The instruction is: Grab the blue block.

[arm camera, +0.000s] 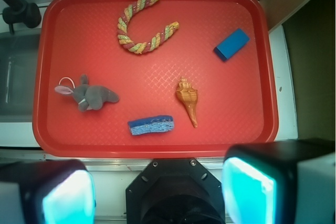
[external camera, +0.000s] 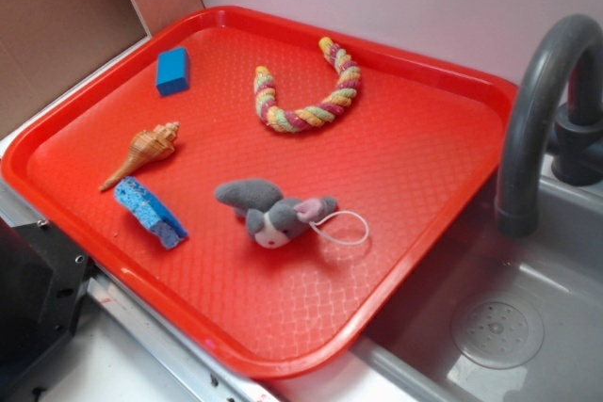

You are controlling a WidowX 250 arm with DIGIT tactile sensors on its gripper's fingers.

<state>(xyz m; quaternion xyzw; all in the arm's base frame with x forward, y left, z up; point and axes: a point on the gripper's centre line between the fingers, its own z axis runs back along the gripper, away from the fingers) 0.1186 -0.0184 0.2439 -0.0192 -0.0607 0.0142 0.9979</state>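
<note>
Below my wrist camera the claw [arm camera: 157,192] hangs with fingers [arm camera: 68,195] wide apart, holding nothing, off the tray [arm camera: 157,150]. Past the sponge [arm camera: 151,125] and shell [arm camera: 188,99], I see the block [arm camera: 231,44] near the tray's corner.

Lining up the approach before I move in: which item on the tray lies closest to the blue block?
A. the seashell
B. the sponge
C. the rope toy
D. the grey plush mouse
A. In both views the seashell is the blue block's nearest neighbour on the tray; the rope toy, sponge and plush mouse all lie farther off.
</note>
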